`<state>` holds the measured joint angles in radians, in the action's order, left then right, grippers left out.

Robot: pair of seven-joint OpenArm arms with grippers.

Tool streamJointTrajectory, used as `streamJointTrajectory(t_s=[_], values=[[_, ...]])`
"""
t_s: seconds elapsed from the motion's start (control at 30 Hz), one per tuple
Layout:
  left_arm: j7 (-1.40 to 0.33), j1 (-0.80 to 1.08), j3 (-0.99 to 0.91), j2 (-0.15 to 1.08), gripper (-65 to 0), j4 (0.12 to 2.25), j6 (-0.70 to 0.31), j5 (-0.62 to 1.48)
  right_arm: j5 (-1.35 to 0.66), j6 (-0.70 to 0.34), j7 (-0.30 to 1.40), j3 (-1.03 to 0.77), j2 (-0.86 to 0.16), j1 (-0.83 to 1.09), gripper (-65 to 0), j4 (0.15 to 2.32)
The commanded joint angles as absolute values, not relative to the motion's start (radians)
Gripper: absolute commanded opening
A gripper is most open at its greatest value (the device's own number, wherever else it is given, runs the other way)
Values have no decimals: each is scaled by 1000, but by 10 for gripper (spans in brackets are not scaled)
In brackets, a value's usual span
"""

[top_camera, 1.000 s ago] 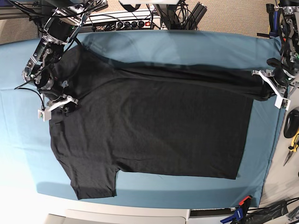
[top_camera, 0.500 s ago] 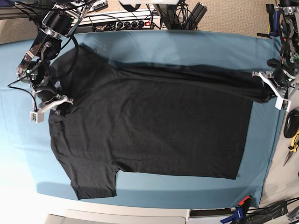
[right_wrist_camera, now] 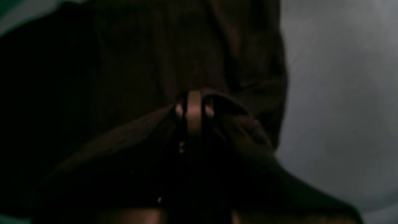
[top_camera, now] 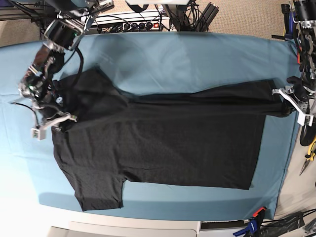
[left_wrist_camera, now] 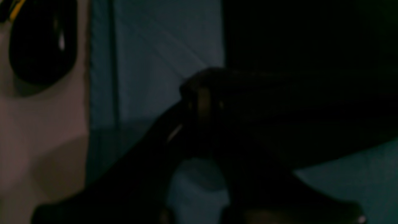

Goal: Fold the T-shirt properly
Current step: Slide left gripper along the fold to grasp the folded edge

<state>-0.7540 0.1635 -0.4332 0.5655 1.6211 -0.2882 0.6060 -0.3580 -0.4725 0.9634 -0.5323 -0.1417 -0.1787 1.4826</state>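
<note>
Teal cloth covers the table, and the T-shirt lies spread across it, back edge lifted. Left gripper pinches the hem end, right gripper the shoulder end, both clamped on fabric. Pliers lie off the table's edge.

A teal table cloth covers the table; pliers lie beside it.

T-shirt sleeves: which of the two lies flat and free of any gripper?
The sleeve at the base view's bottom edge. It lies spread flat on the cloth, no gripper near it. The other sleeve is bunched beside the right gripper, which pinches the T-shirt.
</note>
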Motion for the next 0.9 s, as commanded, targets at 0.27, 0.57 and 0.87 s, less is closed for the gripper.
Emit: streamJointTrajectory(t_s=[0.27,0.57,0.87], values=[[-719,147,-440,588,-650,1629,-288,625,-323,-478,885,-482,-184,-331,-650,1298],[-725,95,-437,645,-650,1629,-341,702,-267,-477,883,-396,-189,-346,-650,1294],[-724,1,-216,701,-650,1629,-340,677,-200,-402,863,-395,-189,-346,-650,1294]])
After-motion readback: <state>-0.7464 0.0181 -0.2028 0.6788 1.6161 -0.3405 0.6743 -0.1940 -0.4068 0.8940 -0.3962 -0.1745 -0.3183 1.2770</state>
